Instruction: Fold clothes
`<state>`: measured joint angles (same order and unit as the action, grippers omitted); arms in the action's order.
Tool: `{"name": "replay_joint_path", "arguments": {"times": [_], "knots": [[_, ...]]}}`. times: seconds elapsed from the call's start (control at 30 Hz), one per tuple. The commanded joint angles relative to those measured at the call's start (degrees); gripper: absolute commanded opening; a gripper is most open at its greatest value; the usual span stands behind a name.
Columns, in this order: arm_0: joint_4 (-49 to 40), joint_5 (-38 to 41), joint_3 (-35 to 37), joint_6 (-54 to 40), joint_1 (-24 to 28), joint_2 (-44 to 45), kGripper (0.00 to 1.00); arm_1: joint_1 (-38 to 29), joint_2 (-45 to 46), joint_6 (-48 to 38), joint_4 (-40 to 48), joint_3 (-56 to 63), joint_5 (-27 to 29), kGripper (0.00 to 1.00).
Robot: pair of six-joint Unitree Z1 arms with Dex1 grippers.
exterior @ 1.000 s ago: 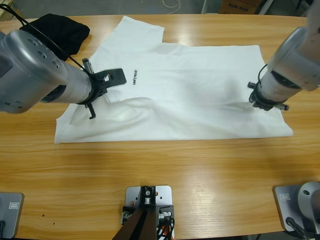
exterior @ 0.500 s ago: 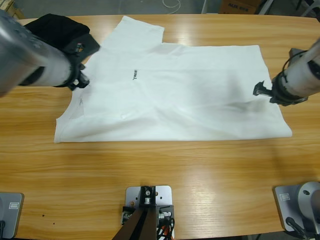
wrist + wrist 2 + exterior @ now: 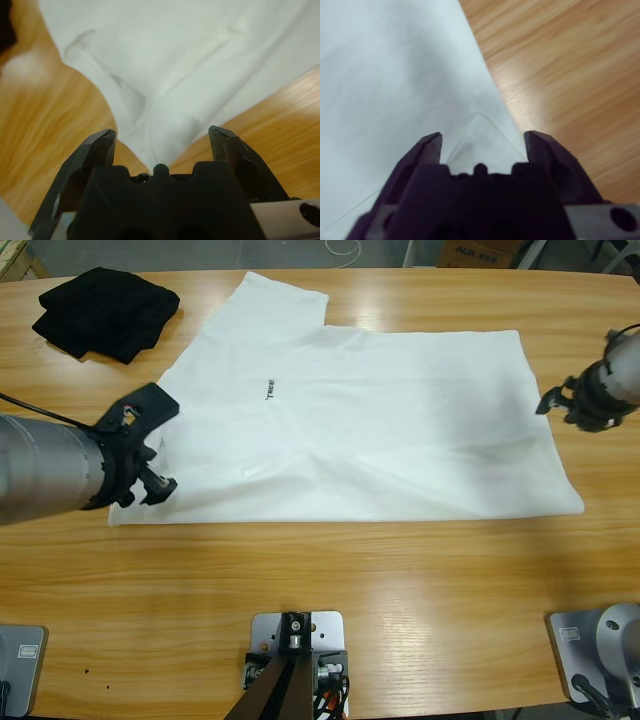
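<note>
Left gripper (image 3: 161, 137): both black jaws stand apart, nothing clamped between them. White T-shirt (image 3: 200, 55) fills the upper part of the view, creased, with a narrowing edge of cloth running down into the gap between the jaws. Wooden table (image 3: 45, 125) shows bare on both sides of that cloth.

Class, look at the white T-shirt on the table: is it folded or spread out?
Folded in half lengthwise. The white T-shirt lies flat across the table, one sleeve out, chest lettering showing; the fold runs along its straight near edge.
</note>
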<state>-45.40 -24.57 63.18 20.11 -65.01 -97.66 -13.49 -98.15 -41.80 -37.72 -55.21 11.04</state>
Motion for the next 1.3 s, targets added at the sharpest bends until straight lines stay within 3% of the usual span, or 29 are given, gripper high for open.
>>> {"name": "replay_joint_path", "arguments": {"times": [0.03,0.3,0.33,0.37,0.4,1.0,1.03,1.07,1.1,1.13,1.23,1.3], "knots": [[0.66,1.77,-0.28,1.02,-0.65,-6.68,0.724,1.47,-6.18,0.84,5.40,4.53,-3.58,0.513],[0.66,1.81,-0.25,1.23,-0.65,-6.75,0.724,2.95,-8.27,1.70,7.49,4.97,-3.74,0.489],[0.66,1.79,-0.25,1.21,-0.65,-6.75,0.724,2.95,-8.13,1.83,7.49,5.00,-3.74,0.387],[0.66,1.74,-0.25,1.23,-0.65,-6.82,0.724,2.95,-7.92,2.20,7.56,4.97,-3.79,0.149],[0.66,1.74,-0.21,1.25,-0.65,-6.95,0.724,2.95,-7.55,2.34,7.56,4.97,-3.63,0.000],[0.61,1.81,-0.95,1.42,-1.26,-7.19,0.724,-0.45,-5.10,-1.60,5.03,3.91,9.65,0.000],[0.57,1.77,-0.95,1.42,-1.26,-7.21,0.726,-0.39,-5.79,-1.25,4.90,3.96,9.04,0.160],[0.57,1.79,-0.95,1.42,-1.26,-7.21,0.726,-0.39,-6.40,-0.72,4.29,3.74,8.53,0.549],[0.57,1.72,-0.95,1.42,-1.28,-7.19,0.725,-0.39,-6.47,-0.62,3.39,3.33,8.55,0.783],[0.52,1.68,-0.93,1.49,-1.26,-7.14,0.724,-0.48,-5.84,-0.55,2.67,3.23,8.88,0.955],[0.56,1.03,-0.11,1.46,0.22,-6.30,0.724,-3.42,0.86,1.05,1.93,3.07,10.46,1.000],[0.66,0.75,1.30,0.89,4.47,-4.66,0.724,-5.33,5.88,4.20,1.83,2.01,10.52,1.000]]}}
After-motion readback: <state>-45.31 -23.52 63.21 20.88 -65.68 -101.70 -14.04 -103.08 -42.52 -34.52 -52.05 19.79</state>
